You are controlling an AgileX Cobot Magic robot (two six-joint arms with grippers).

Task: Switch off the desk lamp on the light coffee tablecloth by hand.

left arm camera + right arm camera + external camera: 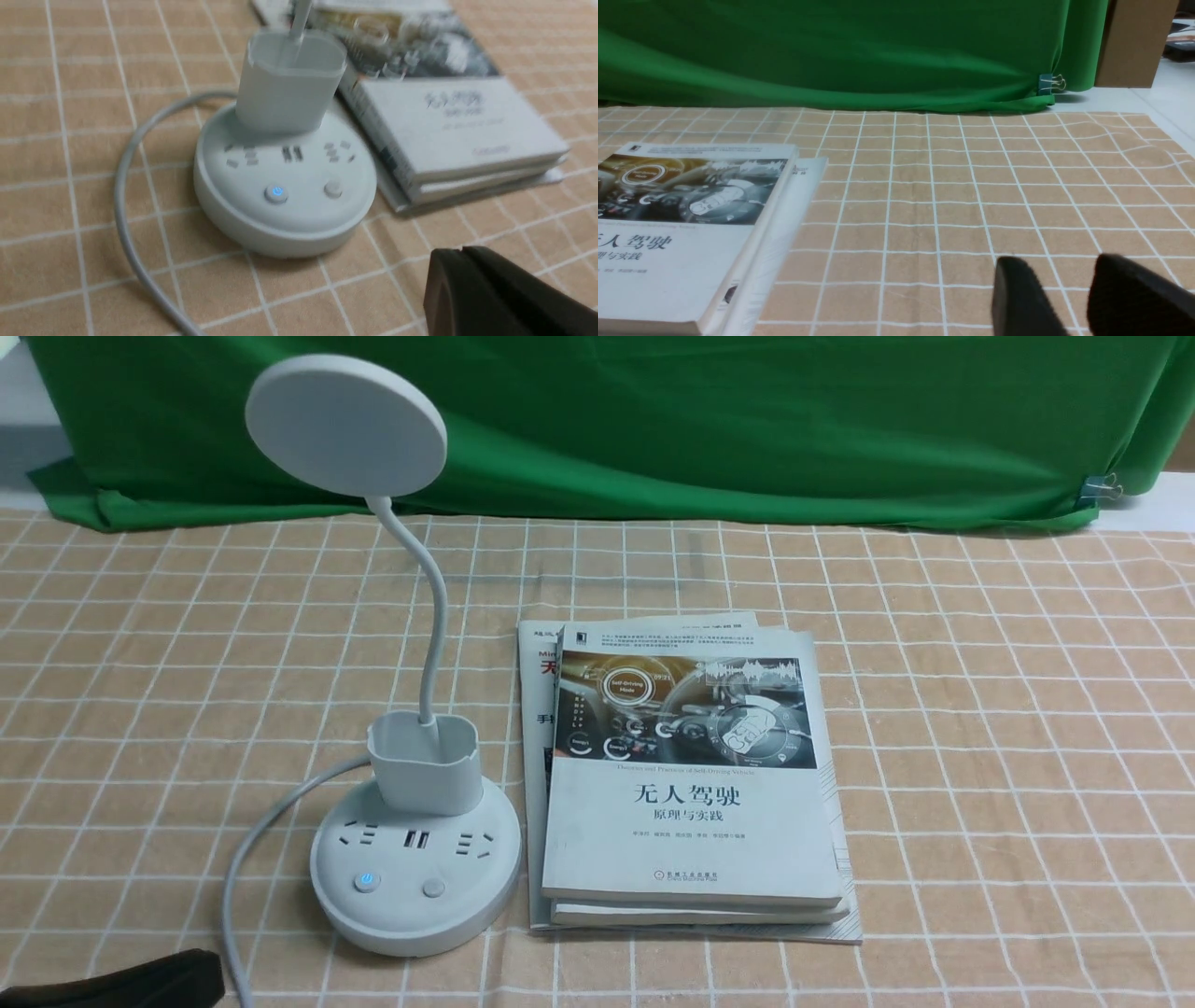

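Okay, at the far left of my front view, low down, I see a bit of my left gripper [460,254]. Its two fingers look pressed together, with nothing held in them. It is near the lamp and not touching it. Next comes a gray cord [245,854], which bends over the tan cloth [1008,756] with white squares and goes behind the pen cup [425,775] to the lamp's base.

The desk lamp [415,905] stands on the cloth, on the left side. Its flat round head is up high, on a thin bendy neck that comes up at the cup. Down on the round base are some plug holes and two buttons. The left button [367,881] has a blue light on it, and the right button [434,888] is plain.

Just to the right of the lamp is a pile of books [691,803]. The top one has a car picture on it. Behind everything hangs a green cloth [700,429], with a clip [1100,488] near its right end.

My right gripper [1059,266] is over on the right, past the books. Its fingers are partly open, with a gap between them, and it holds nothing.
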